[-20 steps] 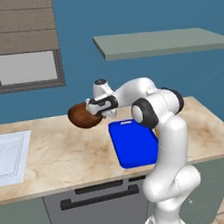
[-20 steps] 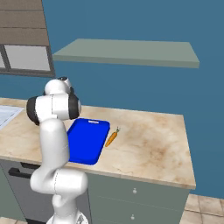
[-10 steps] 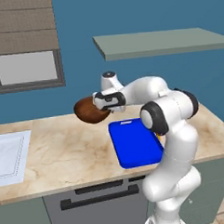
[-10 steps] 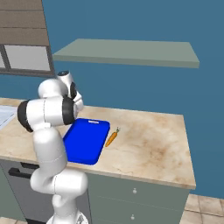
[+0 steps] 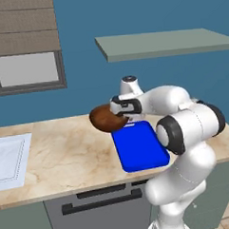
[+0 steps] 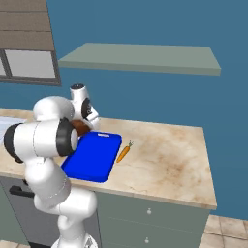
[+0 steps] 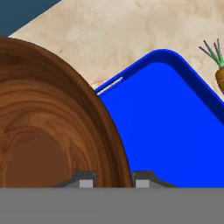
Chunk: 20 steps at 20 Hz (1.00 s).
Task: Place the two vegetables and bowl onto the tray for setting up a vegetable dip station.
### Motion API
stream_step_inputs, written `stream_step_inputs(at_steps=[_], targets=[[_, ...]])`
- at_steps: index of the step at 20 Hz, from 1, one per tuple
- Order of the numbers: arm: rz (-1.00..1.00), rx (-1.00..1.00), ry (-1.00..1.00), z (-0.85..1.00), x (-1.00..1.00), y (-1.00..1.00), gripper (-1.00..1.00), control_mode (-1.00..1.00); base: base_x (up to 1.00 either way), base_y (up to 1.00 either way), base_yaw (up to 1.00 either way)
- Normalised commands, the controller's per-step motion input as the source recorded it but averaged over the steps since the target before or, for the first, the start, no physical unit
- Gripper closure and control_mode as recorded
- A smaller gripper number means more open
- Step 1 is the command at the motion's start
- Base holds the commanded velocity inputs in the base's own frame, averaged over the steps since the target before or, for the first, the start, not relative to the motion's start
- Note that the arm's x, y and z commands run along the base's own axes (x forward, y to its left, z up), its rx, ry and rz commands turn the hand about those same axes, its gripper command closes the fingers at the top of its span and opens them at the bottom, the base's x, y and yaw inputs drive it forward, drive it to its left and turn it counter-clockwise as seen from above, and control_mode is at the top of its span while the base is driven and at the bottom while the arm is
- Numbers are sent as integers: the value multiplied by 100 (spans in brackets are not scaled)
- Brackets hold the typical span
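The bench (image 5: 66, 157), a marbled beige counter, carries everything here. Toward its left end lies a pale sheet with a dotted border (image 5: 9, 160), which has no part in the job. Near the middle of the front edge sits the blue tray (image 5: 139, 146), bare inside, its long side running from front to back.

The bowl (image 5: 106, 118), dark and wood-grained, hangs in the air just off the tray's back left corner, held roughly upright and clear of the bench top. The gripper (image 5: 120, 117) is clenched on the bowl's rim, one finger inside the wall and one outside, as the hand view shows at its lower edge. From that camera the bowl's hollow lies to one side and the tray's blue floor to the other, so the bowl is not yet over the tray.

The carrot (image 6: 123, 153) lies on the bench just beside the tray's right rim, not touching it. The green vegetable cannot be made out.

The step in hand looks like carrying the bowl to the tray. The next move would call for shifting it across over the tray floor, lowering it and letting go, with room left for the vegetables.
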Motion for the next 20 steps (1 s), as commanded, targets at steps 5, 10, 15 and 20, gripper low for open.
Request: stream_step_inputs(at_steps=[5, 10, 15, 20], targets=[[0, 0, 14, -29, 0, -79, 100, -100, 0, 0, 0], [0, 1, 8, -31, 17, -56, 100, -100, 0, 0, 0], [4, 1, 10, -17, 4, -41, 100, -100, 0, 0, 0], [3, 0, 0, -12, 10, -38, 100, -100, 0, 0, 0]])
